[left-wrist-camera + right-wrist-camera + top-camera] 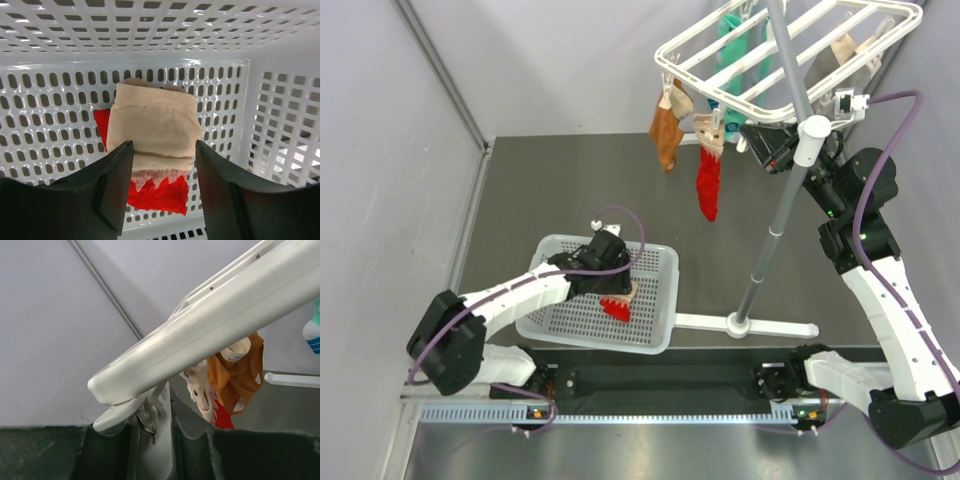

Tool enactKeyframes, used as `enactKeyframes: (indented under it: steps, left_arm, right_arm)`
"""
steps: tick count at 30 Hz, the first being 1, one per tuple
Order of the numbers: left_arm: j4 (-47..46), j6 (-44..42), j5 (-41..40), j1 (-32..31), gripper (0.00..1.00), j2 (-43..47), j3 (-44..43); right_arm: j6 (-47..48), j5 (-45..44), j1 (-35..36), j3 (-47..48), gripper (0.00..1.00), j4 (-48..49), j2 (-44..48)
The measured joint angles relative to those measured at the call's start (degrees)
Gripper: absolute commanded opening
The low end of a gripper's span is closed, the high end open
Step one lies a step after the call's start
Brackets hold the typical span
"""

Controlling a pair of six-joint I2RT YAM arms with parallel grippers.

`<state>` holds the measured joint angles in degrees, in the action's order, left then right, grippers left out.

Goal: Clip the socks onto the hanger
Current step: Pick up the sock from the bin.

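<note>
On the left of the bench (510,200), the left pincer (162,147) hangs low inside a white perforated basket (570,315). Its fingers are partly apart and straddle a red sock with a tan toe (150,125), which lies flat on the basket floor, unclamped. Farther right, an orange-brown sock (666,135) and a second red sock (708,185) dangle from the hanger (220,320). The right pincer (151,435) is closed on a white clip (159,460) under the frame's edge.

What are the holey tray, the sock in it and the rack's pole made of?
Tray: glossy white moulded plastic, going by its shine and even holes. Sock: soft knit fabric, tan over red; the weave shows. Pole: probably grey metal with a dull sheen.
</note>
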<state>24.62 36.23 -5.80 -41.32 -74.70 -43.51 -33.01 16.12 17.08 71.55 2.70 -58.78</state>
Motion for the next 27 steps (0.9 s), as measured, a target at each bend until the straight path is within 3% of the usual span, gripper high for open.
enactKeyframes:
  steps: [7, 8, 10, 11, 18, 23, 27]
  left_arm:
    - [-2.86, -0.48, 0.48, 0.00, 0.39, -5.14, 0.92]
    - [-3.15, -0.61, 0.48, 0.00, 0.33, -5.46, 1.16]
    - [-3.67, -0.66, 0.48, 0.00, 0.05, -5.97, 1.42]
    - [-3.78, -0.87, 0.44, 0.00, 0.00, -6.10, 1.42]
    - [-3.96, -1.97, 1.29, 0.00, 0.00, -3.56, 1.79]
    - [-5.55, -3.58, 5.53, 0.04, 0.00, 7.58, 1.97]
    - [-14.10, -6.16, 13.77, 0.04, 0.00, 18.75, 3.41]
  right_arm:
    - [0.00, 0.00, 0.00, 0.00, 0.00, -0.24, 0.00]
    - [0.00, 0.00, 0.00, 0.00, 0.00, -0.24, 0.00]
    - [0.00, 0.00, 0.00, 0.00, 0.00, -0.24, 0.00]
    - [0.00, 0.00, 0.00, 0.00, 0.00, -0.24, 0.00]
    - [0.00, 0.02, 0.00, 0.00, 0.00, -0.24, 0.00]
    - [0.00, 0.04, 0.00, 0.00, 0.00, -0.24, 0.00]
    - [-0.02, 0.15, 0.00, 0.00, 0.00, -0.24, 0.00]
